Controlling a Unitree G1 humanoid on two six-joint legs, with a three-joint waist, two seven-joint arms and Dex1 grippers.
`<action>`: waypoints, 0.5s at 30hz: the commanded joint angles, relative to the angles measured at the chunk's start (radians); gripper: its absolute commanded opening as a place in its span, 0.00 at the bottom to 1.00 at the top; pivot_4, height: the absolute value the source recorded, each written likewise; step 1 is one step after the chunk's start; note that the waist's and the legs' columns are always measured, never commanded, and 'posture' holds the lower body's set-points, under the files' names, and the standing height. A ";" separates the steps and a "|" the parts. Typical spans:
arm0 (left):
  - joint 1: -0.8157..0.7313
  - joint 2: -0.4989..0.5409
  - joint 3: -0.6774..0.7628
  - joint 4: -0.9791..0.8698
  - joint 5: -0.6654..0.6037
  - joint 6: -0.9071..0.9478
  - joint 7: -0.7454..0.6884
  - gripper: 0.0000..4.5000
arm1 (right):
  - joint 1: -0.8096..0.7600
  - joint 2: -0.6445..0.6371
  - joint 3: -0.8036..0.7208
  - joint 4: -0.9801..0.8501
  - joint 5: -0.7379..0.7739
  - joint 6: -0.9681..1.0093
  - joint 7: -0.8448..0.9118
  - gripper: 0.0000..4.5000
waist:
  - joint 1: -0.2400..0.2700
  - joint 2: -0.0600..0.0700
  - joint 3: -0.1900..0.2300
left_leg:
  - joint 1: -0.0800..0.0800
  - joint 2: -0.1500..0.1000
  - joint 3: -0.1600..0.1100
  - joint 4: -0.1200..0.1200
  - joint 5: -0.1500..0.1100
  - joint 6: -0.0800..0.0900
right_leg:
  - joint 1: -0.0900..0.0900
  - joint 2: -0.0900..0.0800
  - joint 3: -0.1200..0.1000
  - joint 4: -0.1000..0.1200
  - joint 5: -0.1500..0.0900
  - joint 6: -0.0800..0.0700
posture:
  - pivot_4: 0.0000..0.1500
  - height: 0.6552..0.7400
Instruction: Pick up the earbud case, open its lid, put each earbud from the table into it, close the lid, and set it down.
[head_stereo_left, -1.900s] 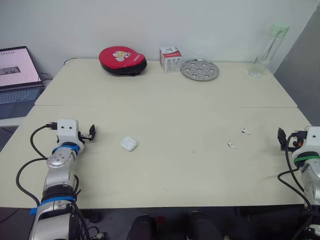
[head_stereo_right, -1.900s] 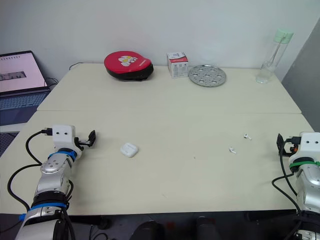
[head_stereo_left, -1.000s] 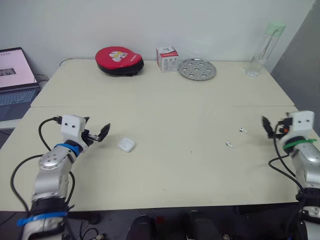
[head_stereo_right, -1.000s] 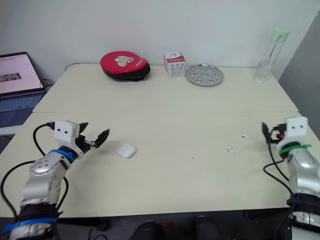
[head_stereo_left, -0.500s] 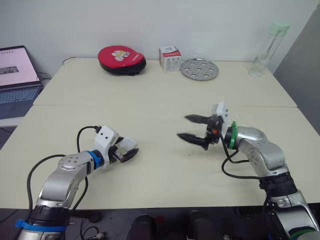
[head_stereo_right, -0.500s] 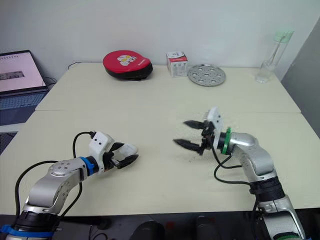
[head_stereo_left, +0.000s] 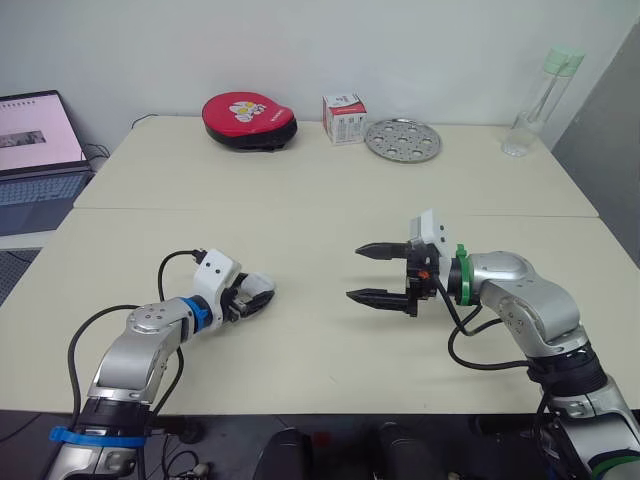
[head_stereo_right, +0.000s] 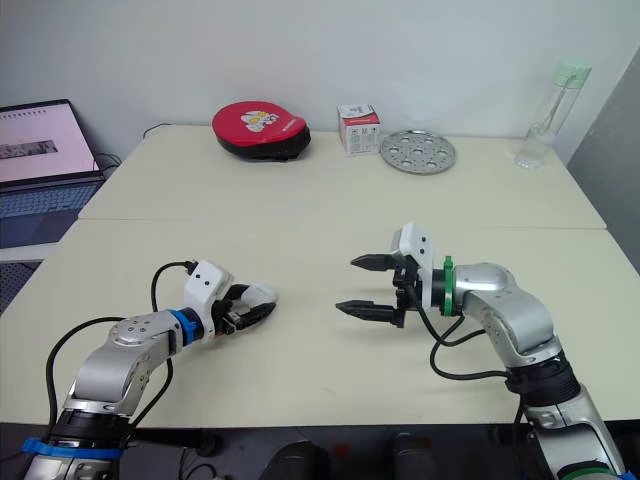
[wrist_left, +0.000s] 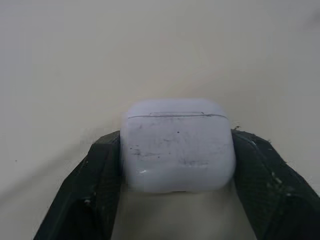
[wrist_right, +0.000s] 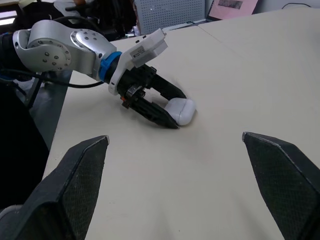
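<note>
Beige table (head_stereo_left: 300, 200), left gripper (head_stereo_left: 262, 297), jaws hiding earbud case (wrist_left: 177, 150) sides

The white earbud case (wrist_left: 177, 145), scuffed and with its lid closed, sits clamped in the left gripper (wrist_left: 176, 162), a black finger (wrist_left: 92, 192) pressed to each side, over the beige table (wrist_left: 150, 45).

One earbud case (head_stereo_left: 259, 288), one laptop (head_stereo_left: 35, 140), one red disc (head_stereo_left: 249, 118), one box (head_stereo_left: 343, 118), one plate (head_stereo_left: 402, 139), one bottle (head_stereo_left: 538, 105)

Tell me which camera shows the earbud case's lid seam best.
Left wrist view: the earbud case sits close up in the left end effector, lid seam plain. Eye views and right wrist view show it small, seam indistinct.
</note>
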 joint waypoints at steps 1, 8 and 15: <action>-0.005 0.004 -0.036 -0.015 0.021 -0.016 -0.031 0.62 | -0.027 -0.012 -0.048 -0.003 0.003 0.001 -0.015 1.00 | 0.000 0.000 0.000 | 0.000 0.000 0.000 0.000 0.000 0.000 | 0.000 0.000 0.000 0.000 0.000 0.000 | 1.00 1.00; -0.274 -0.048 -0.155 0.171 0.311 -0.875 0.011 0.62 | -0.133 0.081 -0.173 0.041 0.169 0.309 -0.183 1.00 | 0.013 -0.001 0.001 | -0.004 0.000 0.000 0.001 0.000 0.000 | -0.003 -0.001 -0.001 0.000 0.001 -0.007 | 1.00 1.00; -0.489 -0.076 -0.237 0.503 0.440 -1.440 0.035 0.62 | -0.183 0.180 -0.178 0.035 0.230 0.416 -0.274 1.00 | -0.003 0.001 0.000 | -0.006 0.000 0.006 -0.003 0.000 0.000 | -0.010 -0.002 0.000 0.002 0.002 -0.006 | 1.00 1.00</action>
